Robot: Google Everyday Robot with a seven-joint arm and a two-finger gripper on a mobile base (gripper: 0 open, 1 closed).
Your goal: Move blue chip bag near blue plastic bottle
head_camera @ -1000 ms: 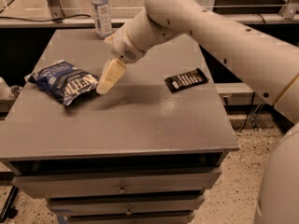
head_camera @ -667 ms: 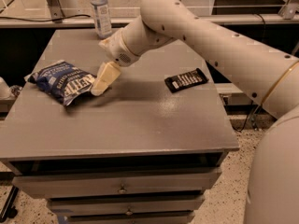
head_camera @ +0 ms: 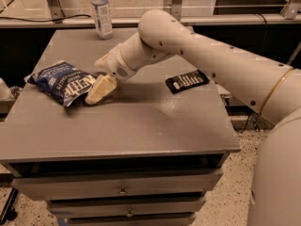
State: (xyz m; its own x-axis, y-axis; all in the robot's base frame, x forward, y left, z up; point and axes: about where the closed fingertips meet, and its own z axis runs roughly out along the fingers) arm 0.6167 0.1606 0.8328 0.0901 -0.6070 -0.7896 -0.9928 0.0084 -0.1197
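The pincer (head_camera: 100, 90) hangs low over the table (head_camera: 155, 126), tip against the right edge of the blue chip bag (head_camera: 59, 81); open or closed, I cannot tell; the white arm (head_camera: 197, 55) stretches away to its right; the bag lies flat just left of it; the blue plastic bottle (head_camera: 101, 13) stands upright well beyond it, at the far edge; a black packet (head_camera: 187, 81) lies well to its right.

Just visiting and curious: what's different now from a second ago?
The arm brought its tool lower and closer to the blue chip bag. The tool is now at the bag's edge on the side facing the black packet, and whether it touches is unclear. Nothing was picked up. The bag, the packet and the blue plastic bottle at the back stayed put.
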